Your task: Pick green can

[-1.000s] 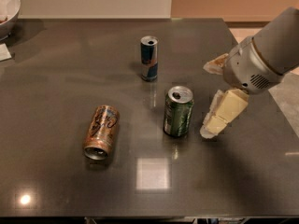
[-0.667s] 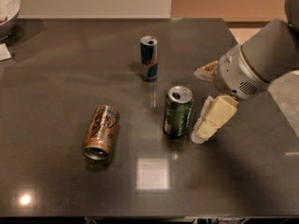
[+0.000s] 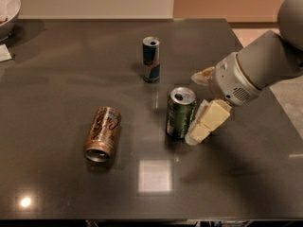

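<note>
The green can (image 3: 180,112) stands upright near the middle of the dark table (image 3: 71,65), silver top with a tab opening up. My gripper (image 3: 194,108) comes in from the right at the can's right side. It is open. The near cream finger (image 3: 208,122) lies right against the can's lower right side, its tip above the table. The far finger (image 3: 202,75) is behind and to the right of the can, apart from it. The can is not between the fingers; it stands just left of them.
A slim blue-and-silver can (image 3: 151,59) stands upright behind the green can. An orange-brown can (image 3: 102,133) lies on its side at the left front. A white bowl (image 3: 8,8) sits at the far left corner. The table's right edge is near my arm.
My gripper has moved left toward the green can; its near finger is now right beside the can. The cans have not moved.
</note>
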Robot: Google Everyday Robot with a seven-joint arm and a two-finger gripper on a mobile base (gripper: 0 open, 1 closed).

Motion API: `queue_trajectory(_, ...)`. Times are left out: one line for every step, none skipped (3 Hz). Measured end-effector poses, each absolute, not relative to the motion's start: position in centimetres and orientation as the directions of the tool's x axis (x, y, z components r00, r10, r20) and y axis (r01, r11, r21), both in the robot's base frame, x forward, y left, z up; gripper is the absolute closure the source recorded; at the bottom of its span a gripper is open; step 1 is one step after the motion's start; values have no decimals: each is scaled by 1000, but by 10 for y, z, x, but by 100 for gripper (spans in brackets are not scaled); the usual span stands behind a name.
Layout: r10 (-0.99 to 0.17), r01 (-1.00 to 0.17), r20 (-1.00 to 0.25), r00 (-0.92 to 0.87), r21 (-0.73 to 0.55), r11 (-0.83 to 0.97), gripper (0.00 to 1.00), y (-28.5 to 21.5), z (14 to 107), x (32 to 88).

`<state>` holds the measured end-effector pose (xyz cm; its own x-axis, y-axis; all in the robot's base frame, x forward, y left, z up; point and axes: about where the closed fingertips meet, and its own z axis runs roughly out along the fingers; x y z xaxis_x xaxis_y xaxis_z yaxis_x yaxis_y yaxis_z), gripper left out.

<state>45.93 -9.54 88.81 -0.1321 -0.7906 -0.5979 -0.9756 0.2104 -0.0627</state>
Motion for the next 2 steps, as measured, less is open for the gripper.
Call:
queue_trajectory(-773,-974,-619,-139,-53,218,17,-90,887,461)
queue_trajectory(-758,-975,-638,-139,-47,219,39,-84,888,463)
